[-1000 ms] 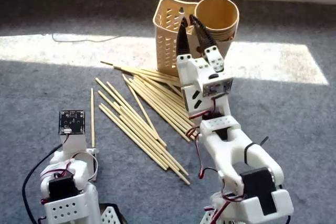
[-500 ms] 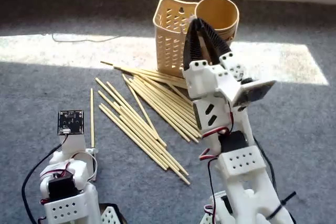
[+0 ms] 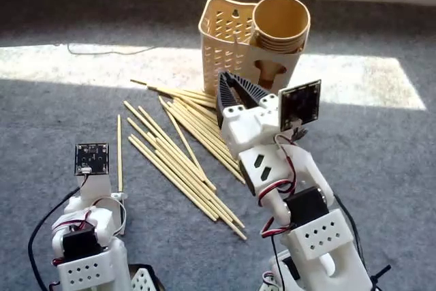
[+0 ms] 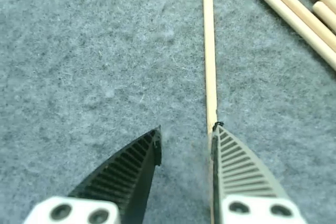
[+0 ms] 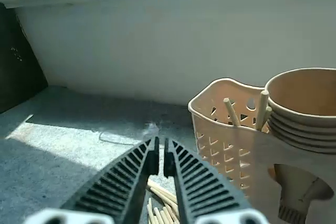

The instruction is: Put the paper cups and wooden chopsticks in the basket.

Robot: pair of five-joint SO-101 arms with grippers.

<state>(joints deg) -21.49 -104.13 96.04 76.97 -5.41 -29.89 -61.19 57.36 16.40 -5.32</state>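
Note:
A cream slotted basket [image 3: 228, 39] stands at the far side and holds a stack of paper cups [image 3: 281, 22]. In the right wrist view three chopsticks [image 5: 231, 111] stick up inside the basket [image 5: 220, 129], beside the cups [image 5: 304, 103]. Several wooden chopsticks [image 3: 194, 144] lie fanned on the grey carpet in front of it. My right gripper [image 3: 238, 90] hangs shut and empty over the far end of that pile, just short of the basket. My left gripper [image 4: 186, 132] is open low over the carpet, its pale finger alongside a single chopstick [image 4: 209, 51] lying apart [image 3: 120, 151].
A bright sunlit strip [image 3: 82, 63] crosses the carpet behind the pile, with a thin cable [image 3: 95, 50] lying in it. A pale wall [image 5: 184, 40] rises behind the basket. Open carpet lies right of the basket.
The right arm has drawn back from above the basket and dropped toward the pile, and its fingers have gone from nearly shut to shut. The left arm has not moved.

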